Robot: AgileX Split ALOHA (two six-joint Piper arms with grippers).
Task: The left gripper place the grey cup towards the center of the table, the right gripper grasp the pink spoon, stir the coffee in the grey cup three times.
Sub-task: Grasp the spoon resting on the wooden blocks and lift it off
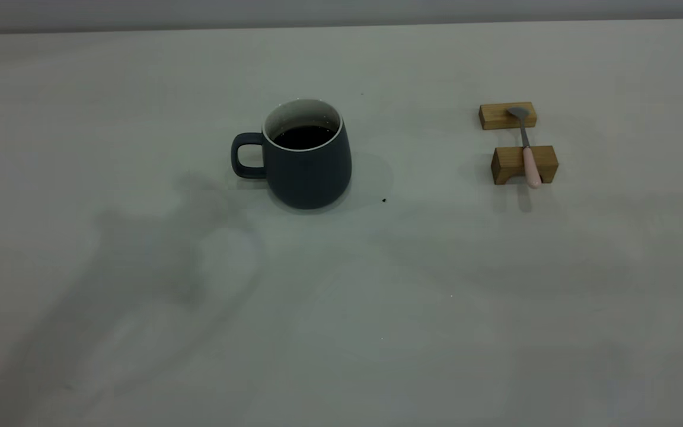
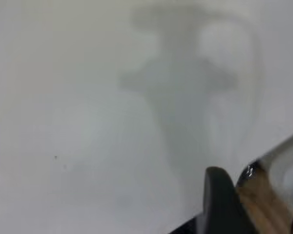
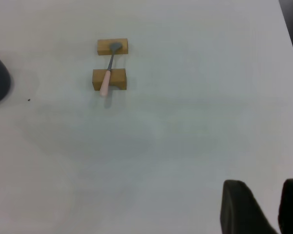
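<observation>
Spreading wide, the pale grey-white matte table (image 1: 140, 332) carries everything. The dark slate-grey cup (image 1: 309, 163) of black coffee (image 1: 304, 137) (handle at exterior left) stands well apart from both grippers. The pink-handled metal spoon (image 1: 526, 145) bridges two tan wooden blocks (image 1: 524, 164), far ahead of the right gripper (image 3: 278, 207), jaws parted, empty. The left gripper (image 2: 224, 204) hangs over bare table; its jaws are open.

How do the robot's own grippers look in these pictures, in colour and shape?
Little shows. The left gripper appears in its wrist view as one rounded matte black finger beside a tan, wood-coloured strip with a shiny edge. The right gripper shows two dark, rounded, tapering black fingers. No cables or markings are visible, and neither arm appears in the exterior view.
</observation>
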